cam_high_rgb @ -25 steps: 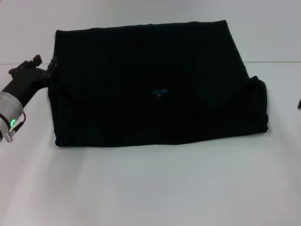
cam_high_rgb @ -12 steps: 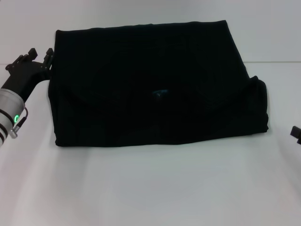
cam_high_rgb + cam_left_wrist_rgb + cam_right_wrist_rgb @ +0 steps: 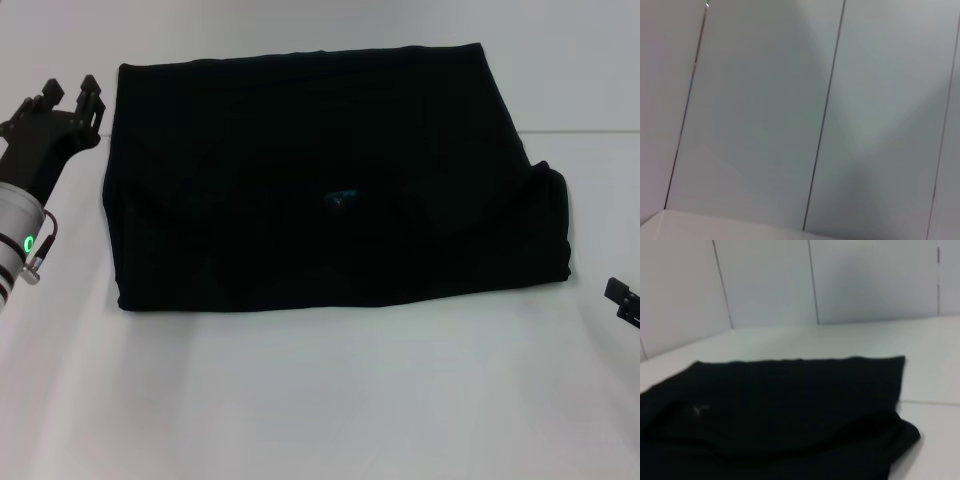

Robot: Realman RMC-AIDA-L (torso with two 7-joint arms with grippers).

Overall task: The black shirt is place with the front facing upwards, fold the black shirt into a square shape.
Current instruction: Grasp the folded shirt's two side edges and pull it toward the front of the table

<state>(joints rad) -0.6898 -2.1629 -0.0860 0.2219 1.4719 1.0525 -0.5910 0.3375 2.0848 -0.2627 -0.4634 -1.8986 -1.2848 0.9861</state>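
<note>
The black shirt (image 3: pixel 330 180) lies folded into a wide rectangle on the white table (image 3: pixel 320 400), with its small blue neck label (image 3: pixel 340 197) showing near the middle. Its right end bunches into a rounded fold. My left gripper (image 3: pixel 68 88) hovers open just off the shirt's far left corner, holding nothing and not touching the cloth. Only a small black tip of my right gripper (image 3: pixel 622 298) shows at the right edge of the head view, below and right of the shirt. The right wrist view looks across the shirt (image 3: pixel 780 405) from that side. The left wrist view shows wall and a strip of the tabletop.
Bare white tabletop runs in front of the shirt and along both sides. A panelled grey wall (image 3: pixel 830 110) stands behind the table, also seen beyond the far table edge (image 3: pixel 840 325) in the right wrist view.
My left gripper drew back up and away to the left. My right gripper's tip moved lower at the right edge.
</note>
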